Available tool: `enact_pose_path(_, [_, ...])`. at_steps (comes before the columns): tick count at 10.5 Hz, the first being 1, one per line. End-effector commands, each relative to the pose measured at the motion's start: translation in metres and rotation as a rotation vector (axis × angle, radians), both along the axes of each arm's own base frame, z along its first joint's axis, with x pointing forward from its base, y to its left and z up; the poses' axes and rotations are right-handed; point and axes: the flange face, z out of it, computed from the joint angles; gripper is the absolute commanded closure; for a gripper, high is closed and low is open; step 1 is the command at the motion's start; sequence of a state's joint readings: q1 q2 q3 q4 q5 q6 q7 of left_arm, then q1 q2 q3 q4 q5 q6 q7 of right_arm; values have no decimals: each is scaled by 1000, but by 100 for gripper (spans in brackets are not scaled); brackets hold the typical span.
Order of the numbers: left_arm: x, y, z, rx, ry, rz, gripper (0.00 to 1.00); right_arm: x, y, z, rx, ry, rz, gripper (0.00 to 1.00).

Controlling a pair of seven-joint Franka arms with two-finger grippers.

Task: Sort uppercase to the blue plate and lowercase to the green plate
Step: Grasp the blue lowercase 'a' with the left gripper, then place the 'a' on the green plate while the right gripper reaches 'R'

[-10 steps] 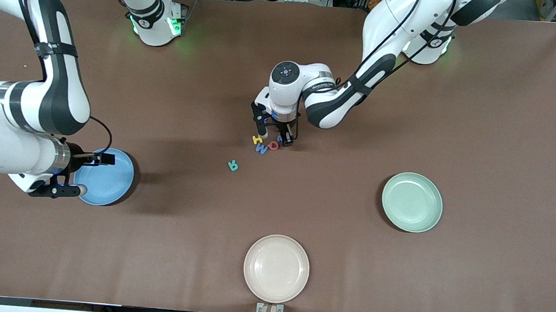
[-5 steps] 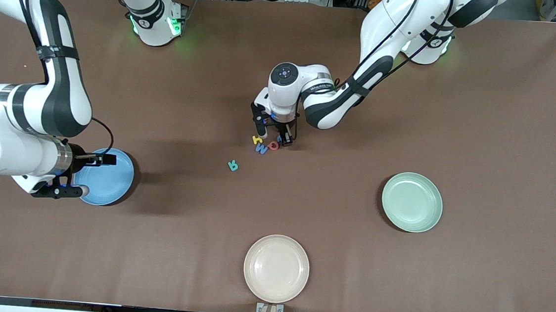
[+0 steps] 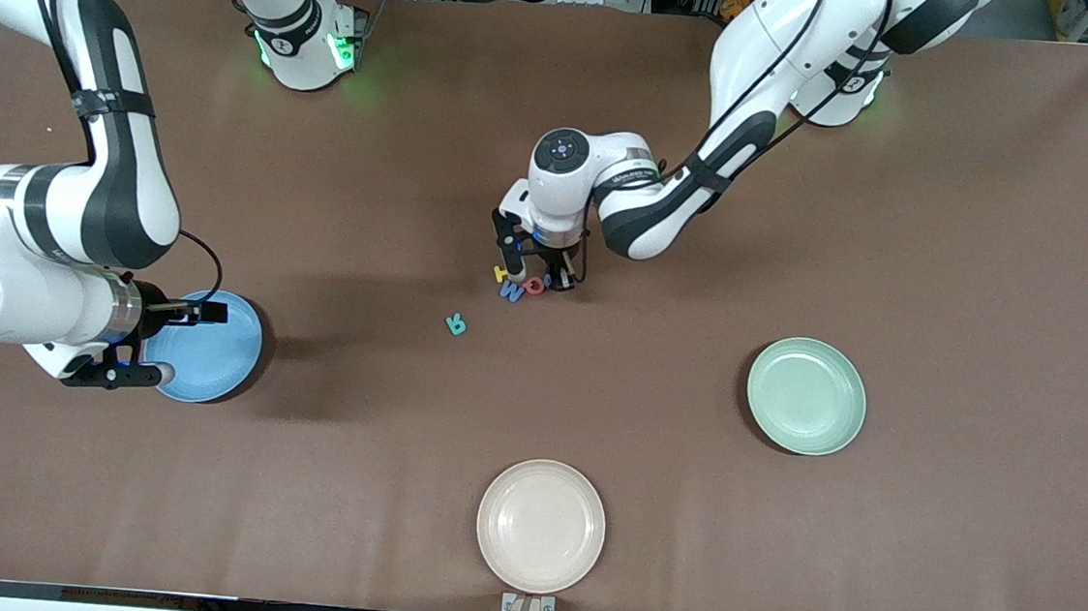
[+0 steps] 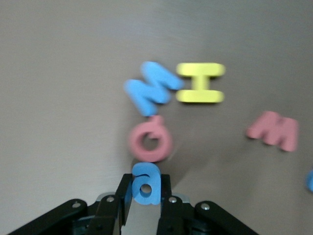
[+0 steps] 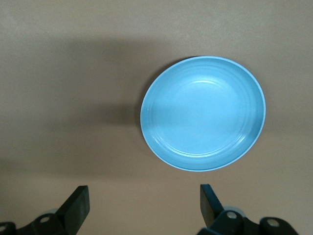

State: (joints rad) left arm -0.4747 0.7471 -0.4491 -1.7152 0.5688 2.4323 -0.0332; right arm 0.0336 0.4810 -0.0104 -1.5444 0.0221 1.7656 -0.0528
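- Left wrist view: the left gripper (image 4: pixel 145 196) is seen clenched on the blue lowercase a (image 4: pixel 145 183), the letter pinched between its two fingers at the cluster in the middle of the table.
- The red O (image 4: pixel 150 142) is found just beside the held letter, with the blue M (image 4: pixel 152 87) and the yellow H (image 4: pixel 200 82) near it; the red w (image 4: pixel 274 130) lies apart.
- A straight vertical lift is judged advisable, so that the red O is not dragged along.
- Once clear, the letter is to be carried to the green plate (image 3: pixel 806 395), toward the left arm's end of the table, and released low over its middle.
- The teal R (image 3: pixel 455 324) is noted alone, nearer the front camera than the cluster.
- The right gripper (image 5: pixel 144 208) is held over the table beside the blue plate (image 5: pixel 203 113), jaws spread and holding nothing; that arm is judged to be waiting.
- All three plates are observed without letters.
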Motion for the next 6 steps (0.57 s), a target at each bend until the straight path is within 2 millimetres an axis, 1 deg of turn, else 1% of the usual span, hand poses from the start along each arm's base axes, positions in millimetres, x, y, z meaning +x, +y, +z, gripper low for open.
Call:
enact_pose_path(1, [30, 56, 69, -6, -38, 117, 100, 0, 10, 2, 20, -3, 11, 0])
enact_pose_path(2, [36, 81, 93, -16, -25, 191, 100, 1, 32, 5, 33, -17, 37, 0])
enact_pose_path(3, [51, 117, 111, 0, -20, 271, 100, 1, 67, 12, 29, -38, 88, 0])
enact_pose_path(4, [68, 151, 124, 26, -19, 339, 100, 0, 86, 15, 29, -47, 118, 0])
enact_pose_path(5, [86, 187, 132, 66, -12, 395, 100, 1, 97, 18, 36, -63, 132, 0])
enact_pose_path(6, [103, 222, 135, 94, 1, 421, 100, 2, 115, 19, 46, -96, 163, 0])
